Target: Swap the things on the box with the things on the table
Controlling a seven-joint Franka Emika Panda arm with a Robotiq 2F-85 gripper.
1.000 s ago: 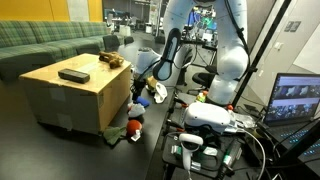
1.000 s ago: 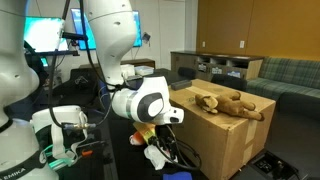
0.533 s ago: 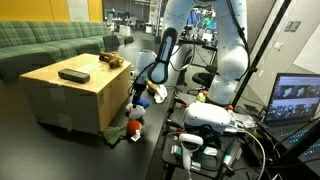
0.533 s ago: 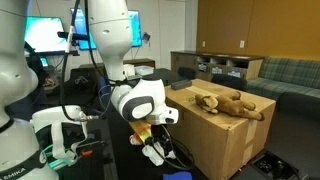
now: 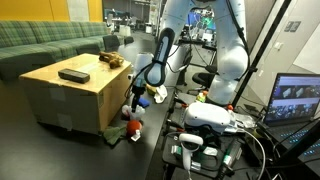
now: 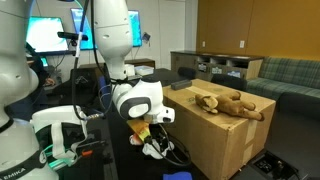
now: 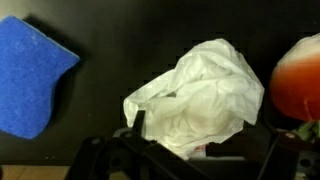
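Observation:
The tan box (image 5: 70, 95) (image 6: 215, 135) carries a brown plush toy (image 5: 111, 61) (image 6: 228, 103) and a flat black thing (image 5: 72, 74). On the dark table (image 5: 60, 150) (image 7: 150, 40) beside the box lie a crumpled white thing (image 7: 200, 95) (image 6: 156, 150), a blue thing (image 7: 30, 75) and a red-orange toy (image 7: 298, 80) (image 5: 130, 127). My gripper (image 5: 133, 108) (image 6: 153, 143) (image 7: 195, 145) hangs low next to the box wall, right over the white thing. It is open, its fingers (image 7: 136, 124) on either side of the white thing's near edge, not pressing it.
A cluttered desk with a laptop (image 5: 297, 98) and white devices (image 5: 210, 118) (image 6: 60, 130) stands beside the robot base. A green couch (image 5: 50, 40) lies behind the box. The box wall is close to the gripper.
The arm has come in toward the things on the table beside the box. The gripper has stayed open, and nothing on the box has moved.

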